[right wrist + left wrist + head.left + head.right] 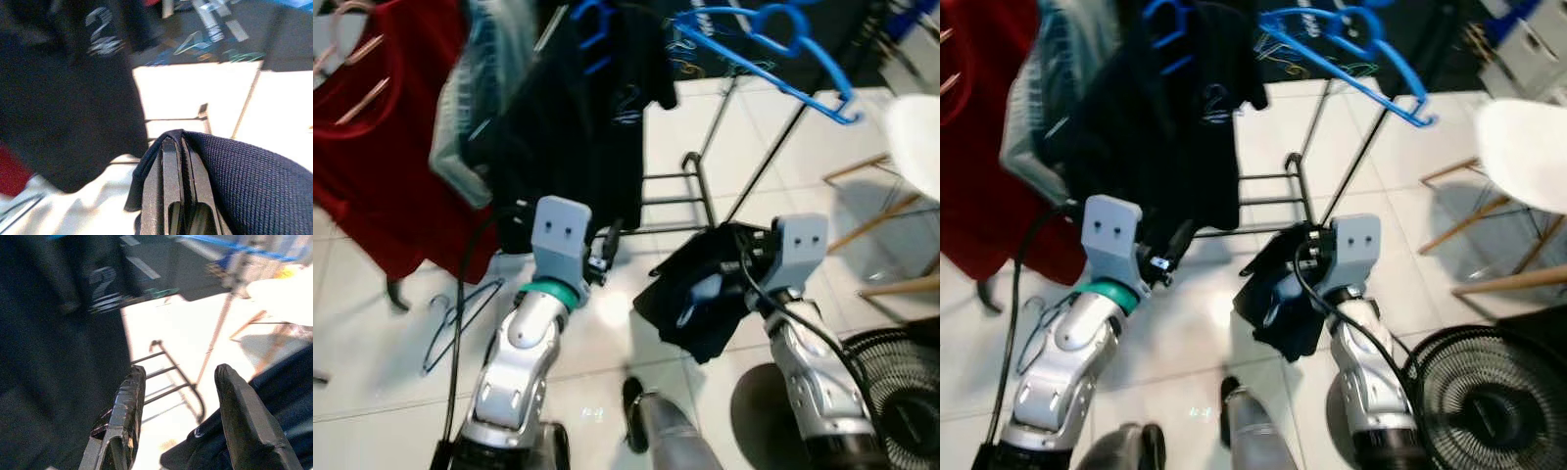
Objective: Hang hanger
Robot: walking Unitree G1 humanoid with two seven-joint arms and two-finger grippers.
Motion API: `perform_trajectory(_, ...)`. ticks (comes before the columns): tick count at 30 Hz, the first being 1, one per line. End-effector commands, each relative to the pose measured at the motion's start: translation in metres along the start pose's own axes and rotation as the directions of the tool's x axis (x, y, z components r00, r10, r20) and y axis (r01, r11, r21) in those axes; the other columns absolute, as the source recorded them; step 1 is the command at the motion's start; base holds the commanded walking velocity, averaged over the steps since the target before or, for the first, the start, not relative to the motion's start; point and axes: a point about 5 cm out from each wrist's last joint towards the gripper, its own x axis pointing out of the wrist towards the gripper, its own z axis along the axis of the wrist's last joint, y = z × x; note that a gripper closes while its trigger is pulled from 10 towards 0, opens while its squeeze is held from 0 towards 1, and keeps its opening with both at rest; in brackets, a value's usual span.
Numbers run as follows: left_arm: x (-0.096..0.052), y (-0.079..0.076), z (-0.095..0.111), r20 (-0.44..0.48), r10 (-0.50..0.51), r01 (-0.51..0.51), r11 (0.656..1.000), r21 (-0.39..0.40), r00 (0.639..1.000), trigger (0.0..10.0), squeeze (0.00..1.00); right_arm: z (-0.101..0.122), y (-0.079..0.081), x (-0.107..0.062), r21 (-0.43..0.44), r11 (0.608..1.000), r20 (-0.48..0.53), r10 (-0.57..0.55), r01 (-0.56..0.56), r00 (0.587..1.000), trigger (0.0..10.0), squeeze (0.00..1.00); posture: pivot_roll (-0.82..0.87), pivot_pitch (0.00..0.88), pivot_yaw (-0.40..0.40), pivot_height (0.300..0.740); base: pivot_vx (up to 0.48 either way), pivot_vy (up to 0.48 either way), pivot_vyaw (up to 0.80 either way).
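- My right gripper [178, 161] is pinched tight on the edge of a dark navy garment [700, 294], which hangs from it in a bundle above the floor [607, 343]. I judge I hold it low so the cloth does not drag while I am in front of the rack.
- My left gripper [178, 396] stands wide apart and holds nothing. It is just beside the hem of the black T-shirt [582, 127] that hangs on the rack, and I think it is free to help with the garment.
- The empty blue hanger [773, 54] is up on the rack [690, 191], above the right gripper and well apart from it. It is tilted, with its hook at the top. I judge the navy garment must go on such a hanger, but I cannot tell if a hanger is already inside the bundle.
- Further out, a red garment [386, 127] hangs to my left, a wire hanger [460, 318] lies on the floor under it, and a fan [901, 392] and a white chair [911, 147] are to my right.
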Motion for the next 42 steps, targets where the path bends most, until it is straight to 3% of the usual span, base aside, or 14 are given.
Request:
perform_trajectory(1,-0.0028,-0.0010,-0.0047,-0.014,-0.001,0.001,1.000,-0.011,1.000,10.0,0.00,-0.0030,-0.0007,-0.0037,-0.005,1.000,-0.009,-0.004,0.004,1.000,10.0,0.00,-0.07,0.188,-0.005,0.740,0.000,0.000,-0.80)
perform_trajectory(15,-0.0013,-0.0030,-0.0015,-0.015,0.001,-0.002,0.997,-0.081,1.000,10.0,0.00,-0.0019,-0.0004,-0.0034,-0.008,1.000,-0.005,-0.002,0.002,1.000,10.0,0.00,-0.07,0.188,-0.006,0.740,0.000,0.000,-0.80)
perform_trajectory(26,-0.0008,-0.0004,0.0002,-0.003,0.020,-0.020,0.998,-0.065,1.000,10.0,0.00,-0.0004,0.0016,-0.0016,-0.011,1.000,0.005,0.002,-0.002,1.000,10.0,0.00,-0.07,0.183,-0.002,0.740,0.000,0.000,-0.80)
perform_trajectory(42,0.0020,0.0022,0.0003,0.002,0.033,-0.033,0.998,-0.049,0.999,10.0,0.00,0.0052,0.0066,-0.0004,-0.017,0.999,0.049,0.030,-0.029,0.998,10.0,0.00,-0.07,0.177,-0.006,0.740,0.462,0.000,0.00)
